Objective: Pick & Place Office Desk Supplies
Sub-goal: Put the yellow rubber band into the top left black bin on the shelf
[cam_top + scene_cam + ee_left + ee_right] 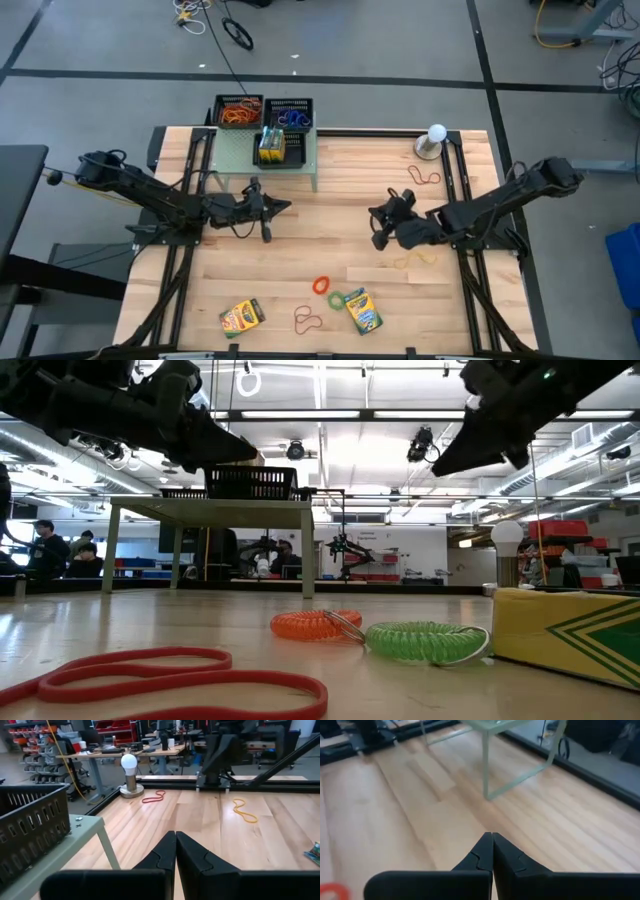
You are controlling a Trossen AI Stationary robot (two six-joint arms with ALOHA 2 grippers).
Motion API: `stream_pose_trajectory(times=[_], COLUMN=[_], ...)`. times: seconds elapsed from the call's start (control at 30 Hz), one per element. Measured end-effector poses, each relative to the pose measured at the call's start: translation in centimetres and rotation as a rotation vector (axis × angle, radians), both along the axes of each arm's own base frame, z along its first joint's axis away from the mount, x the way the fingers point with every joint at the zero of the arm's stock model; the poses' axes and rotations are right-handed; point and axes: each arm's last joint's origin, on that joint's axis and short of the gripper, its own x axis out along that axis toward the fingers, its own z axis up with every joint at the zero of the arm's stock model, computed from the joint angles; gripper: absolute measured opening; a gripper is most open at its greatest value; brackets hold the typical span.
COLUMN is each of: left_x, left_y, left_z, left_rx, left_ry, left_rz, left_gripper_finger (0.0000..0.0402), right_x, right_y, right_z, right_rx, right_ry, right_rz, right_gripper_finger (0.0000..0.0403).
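My left gripper (272, 208) (175, 836) hangs shut above the table, just in front of the shelf. My right gripper (377, 216) (492, 836) is shut too, over the table's middle right. Neither holds anything. Two black mesh trays (239, 110) (289, 113) stand on the shelf's far part, with rubber bands inside. Two crayon boxes stand in a third tray on the shelf in front of them. Two more crayon boxes (241, 316) (363, 310) lie near the near edge. Between them lie an orange coil (321, 285) (315, 624), a green coil (335, 298) (425, 642) and a red band (307, 320) (170, 680).
The pale green shelf (300, 160) stands at the far left on thin legs (487, 765). A white ball on a grey stand (435, 140) (129, 762) sits at the far right. A red band (424, 176) (153, 796) and a yellow band (415, 260) (243, 810) lie on the right side.
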Motion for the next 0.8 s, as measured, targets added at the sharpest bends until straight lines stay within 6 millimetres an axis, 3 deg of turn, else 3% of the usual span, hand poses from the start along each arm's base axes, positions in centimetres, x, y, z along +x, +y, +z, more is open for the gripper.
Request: stream_pose_trajectory(times=[0.3, 0.6, 0.8], left_x=[0.0, 0.0, 0.0], left_y=[0.0, 0.0, 0.0], left_z=[0.0, 0.1, 0.1], left_rx=[0.001, 0.000, 0.000], left_ry=[-0.002, -0.007, -0.008], left_rz=[0.000, -0.001, -0.001], left_gripper_finger=[0.0020, 0.0021, 0.0021], right_x=[-0.9, 0.1, 0.6], right_y=[2.0, 4.4, 4.2], right_z=[0.6, -2.6, -3.5], right_rx=[0.127, 0.183, 0.194], right_ry=[0.174, 0.380, 0.435], right_rz=[-0.010, 0.040, 0.050], right_gripper_finger=[0.0003, 0.0006, 0.0009])
